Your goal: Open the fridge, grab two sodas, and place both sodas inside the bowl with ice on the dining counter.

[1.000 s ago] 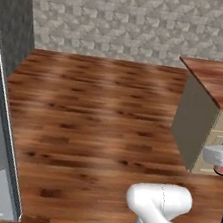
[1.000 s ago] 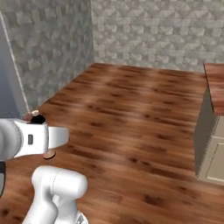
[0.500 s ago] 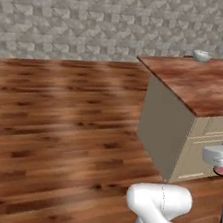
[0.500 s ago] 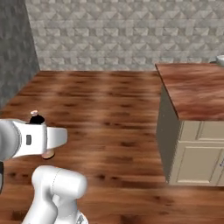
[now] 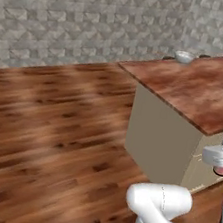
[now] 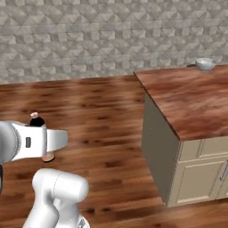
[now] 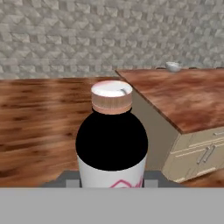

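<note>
A soda (image 7: 112,144), dark with a pale cap and a white-and-red label, stands upright between my gripper's (image 7: 112,176) fingers, which are shut on it low down. From the side, the soda's cap (image 6: 35,118) pokes up behind my white hand, and its base (image 5: 222,170) shows under the hand at the right edge. The dining counter (image 5: 202,94) (image 6: 187,100) (image 7: 188,94) lies ahead to the right, its near corner toward me. The bowl with ice (image 5: 183,56) (image 6: 204,63) (image 7: 173,66) sits small at the counter's far edge. The fridge is out of view.
Open wooden floor (image 5: 46,119) stretches left of the counter up to a grey patterned wall (image 6: 89,40). The counter's beige base (image 6: 196,173) has cabinet doors with handles on its near side. Dark stool tops (image 5: 168,57) peek beyond the far edge.
The whole picture has swung, so the camera has moved: the fridge has slid out on the left and the dining counter has come further into view. The gripper still holds the soda.
</note>
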